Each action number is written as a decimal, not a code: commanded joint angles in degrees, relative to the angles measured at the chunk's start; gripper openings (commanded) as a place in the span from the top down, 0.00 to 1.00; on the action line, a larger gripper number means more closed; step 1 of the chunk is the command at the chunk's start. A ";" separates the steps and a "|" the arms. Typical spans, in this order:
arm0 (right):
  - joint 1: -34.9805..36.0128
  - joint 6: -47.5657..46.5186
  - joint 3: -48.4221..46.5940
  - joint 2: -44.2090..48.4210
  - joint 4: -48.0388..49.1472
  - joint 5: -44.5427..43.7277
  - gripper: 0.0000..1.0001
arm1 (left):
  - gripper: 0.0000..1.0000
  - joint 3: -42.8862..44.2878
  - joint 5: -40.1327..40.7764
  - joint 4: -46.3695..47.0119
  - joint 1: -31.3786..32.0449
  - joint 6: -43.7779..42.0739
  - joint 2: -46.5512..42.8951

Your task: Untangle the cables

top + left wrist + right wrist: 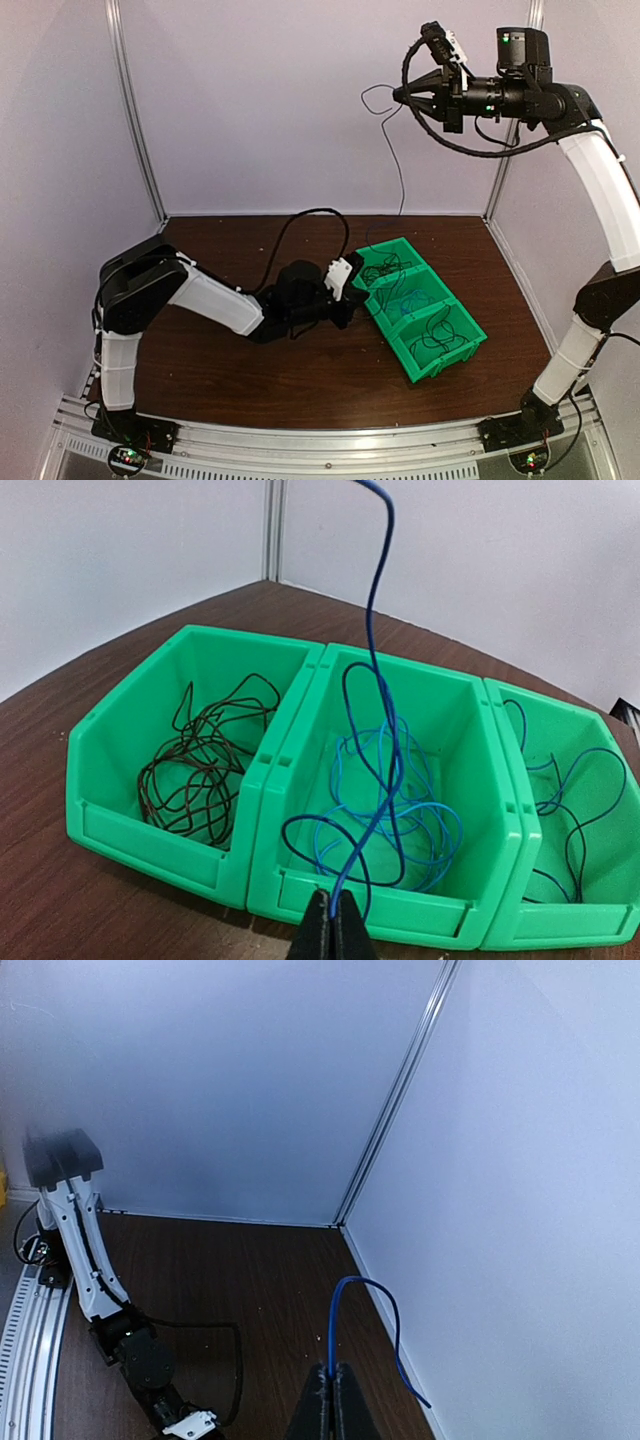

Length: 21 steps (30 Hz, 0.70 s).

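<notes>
Three joined green bins (447,364) stand right of centre on the brown table. In the left wrist view the left bin (150,835) holds a dark cable tangle (200,765). The middle one holds blue cables (400,810), and the right one holds dark blue loops (570,810). My left gripper (333,905) is shut on a blue cable (378,630) at the middle bin's near wall; it is low by the bins in the top view (350,300). The cable rises (398,170) to my right gripper (398,95), held high. The right gripper (332,1370) is shut on it, with a short free end (385,1310) curling past the jaws.
The left arm's thick black cable (300,220) arcs over the table left of the bins. White walls close the back and sides, with a corner post (395,1090) near the right gripper. A metal rail (320,450) runs along the near edge.
</notes>
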<state>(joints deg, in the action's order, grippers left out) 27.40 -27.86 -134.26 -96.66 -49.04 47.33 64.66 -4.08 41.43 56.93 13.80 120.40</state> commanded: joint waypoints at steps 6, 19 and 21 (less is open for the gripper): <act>-18.23 11.91 6.78 1.69 17.81 -3.55 1.00 | 1.00 -21.28 10.88 -5.60 -3.15 2.08 -24.30; -28.63 15.72 7.20 0.93 26.89 -14.71 1.00 | 1.00 -43.88 23.32 -8.57 -4.81 14.46 -40.88; -29.31 16.62 5.53 0.52 27.50 -15.93 1.00 | 1.00 -45.29 24.04 -9.21 -4.81 15.94 -41.88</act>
<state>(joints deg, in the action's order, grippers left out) 0.86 -13.41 -126.10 -96.42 -30.11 39.44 23.46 13.52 38.17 52.56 24.67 79.72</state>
